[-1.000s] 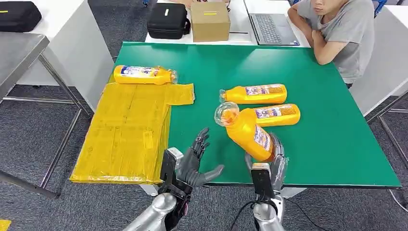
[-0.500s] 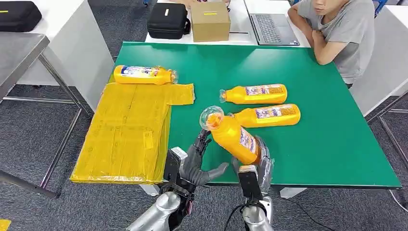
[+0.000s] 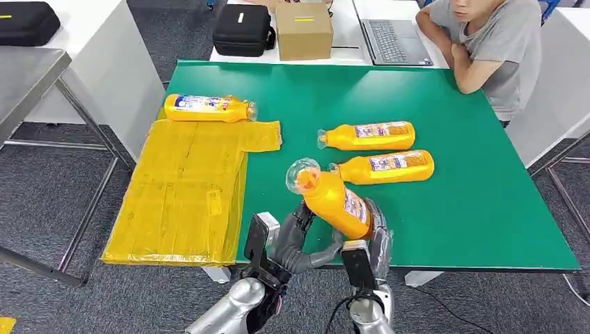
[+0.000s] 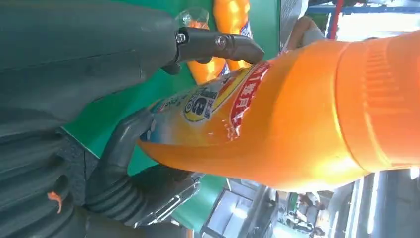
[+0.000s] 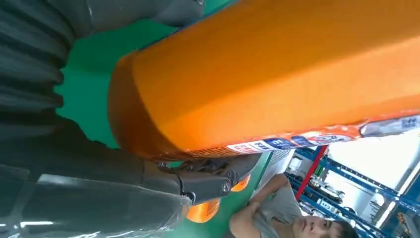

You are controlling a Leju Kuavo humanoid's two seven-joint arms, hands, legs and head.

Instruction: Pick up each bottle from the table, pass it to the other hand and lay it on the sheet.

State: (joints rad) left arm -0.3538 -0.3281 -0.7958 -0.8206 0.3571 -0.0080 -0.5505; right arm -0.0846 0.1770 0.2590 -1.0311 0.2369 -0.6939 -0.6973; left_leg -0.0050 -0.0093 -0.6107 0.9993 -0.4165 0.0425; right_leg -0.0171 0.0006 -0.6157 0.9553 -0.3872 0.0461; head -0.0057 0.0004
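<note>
**Bottle mid-handover between the two hands**

The green table (image 3: 452,209) carries everything. Along its left edge lies the yellow sheet (image 3: 184,191), draping partly over the table's side, with one orange bottle already on the sheet (image 3: 207,108) at its far end, lying on its side. Two more bottles lie side by side near the table's middle, caps pointing left: the far one (image 3: 369,135) and the near one (image 3: 386,167). A person (image 3: 487,49) sits at the far right corner, and a cardboard box (image 3: 304,30) and black case (image 3: 242,29) stand on the table beyond.

At the near edge, the held bottle (image 3: 334,202) is off the table, tilted, its clear cap up and toward the sheet, its base down in the right hand (image 3: 372,240), which grips it from below. The left hand (image 3: 296,240) sits just beside it on the sheet side, fingers still open and reaching toward the upper body; whether it bears any weight I cannot tell.

The handover looks close: the bottle's long axis leans toward the left hand, which is nearer the sheet.
</note>
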